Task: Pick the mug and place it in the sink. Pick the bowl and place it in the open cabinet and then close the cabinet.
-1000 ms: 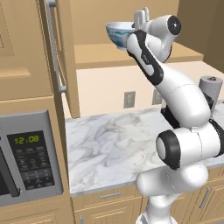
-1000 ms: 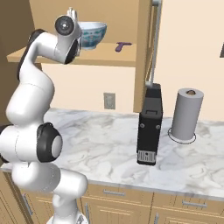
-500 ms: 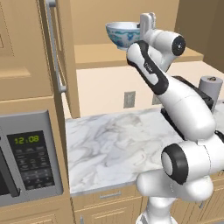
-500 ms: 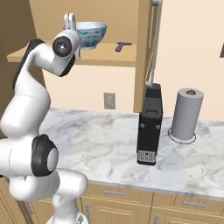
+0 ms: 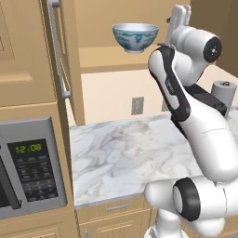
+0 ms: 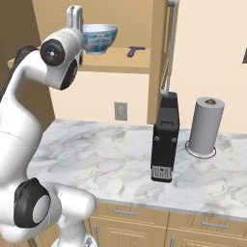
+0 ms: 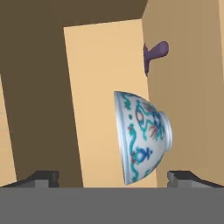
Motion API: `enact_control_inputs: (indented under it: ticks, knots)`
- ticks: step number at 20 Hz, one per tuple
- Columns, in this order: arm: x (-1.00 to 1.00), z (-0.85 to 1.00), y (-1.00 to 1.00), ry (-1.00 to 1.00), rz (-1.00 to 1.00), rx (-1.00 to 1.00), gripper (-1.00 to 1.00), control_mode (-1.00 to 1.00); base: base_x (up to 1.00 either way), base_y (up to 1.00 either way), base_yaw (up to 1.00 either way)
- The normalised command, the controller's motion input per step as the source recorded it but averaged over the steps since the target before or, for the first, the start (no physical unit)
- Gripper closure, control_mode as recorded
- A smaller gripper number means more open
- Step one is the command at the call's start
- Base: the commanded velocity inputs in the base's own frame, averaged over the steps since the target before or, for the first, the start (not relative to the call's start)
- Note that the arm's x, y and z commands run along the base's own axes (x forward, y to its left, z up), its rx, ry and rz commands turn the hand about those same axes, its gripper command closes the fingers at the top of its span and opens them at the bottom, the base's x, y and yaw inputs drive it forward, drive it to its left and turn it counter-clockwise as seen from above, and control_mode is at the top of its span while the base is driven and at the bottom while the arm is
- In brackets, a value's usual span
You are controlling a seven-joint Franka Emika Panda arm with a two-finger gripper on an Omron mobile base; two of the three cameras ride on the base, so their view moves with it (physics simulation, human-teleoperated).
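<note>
1. The gripper [image 7: 113,175] is standing with its jaws spread wide, grasping nothing; in the hand view the two dark fingertips [image 7: 41,176] are sitting well apart on either side of the bowl [image 7: 142,138] without touching it.
2. The bowl [image 5: 135,36] is resting upright on its small foot on the shelf of the open cabinet [image 5: 107,58], with the robot's hand raised just to its right in the left base view.
3. In the right base view the bowl [image 6: 99,38] is sitting toward the left of the shelf, and a small purple object [image 6: 133,50] is lying farther right and deeper in.
4. I judge the placing of the bowl to be done, so the step in hand is getting the arm clear and closing up.
5. The cabinet door [image 6: 162,48] is hanging open to the right of the shelf, its long bar handle [image 6: 170,46] facing the room.
6. The next move, I think, is calling for the hand to draw back toward the near side without nudging the bowl, then to travel right around the door's edge and push it shut.
7. The risk I see is the fingers clipping the rim while leaving.
</note>
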Motion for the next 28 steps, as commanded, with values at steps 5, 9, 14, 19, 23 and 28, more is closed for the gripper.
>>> enact_control_inputs:
  ticks: [5,9,14,19,23,28]
  knots:
    - [-1.0,0.08,-0.11,0.11,-0.1,0.07,-1.0,-1.0,0.0,0.0,0.0]
    - [-1.0,-0.02,-0.11,0.28,-0.11,0.07,-1.0,-1.0,0.0,0.0,0.0]
    - [-1.0,-0.13,-0.06,0.09,-0.06,0.04,-1.0,-1.0,0.0,0.0,0.0]
    - [-1.0,-0.09,-0.04,-0.04,0.01,0.01,-1.0,-1.0,0.0,0.0,0.0]
    - [-0.99,-0.04,-0.25,-0.07,0.04,0.0,-1.0,-1.0,0.0,0.0,0.0]
    - [-0.86,0.0,-0.23,-0.07,0.03,0.0,-1.0,-1.0,0.0,0.0,0.0]
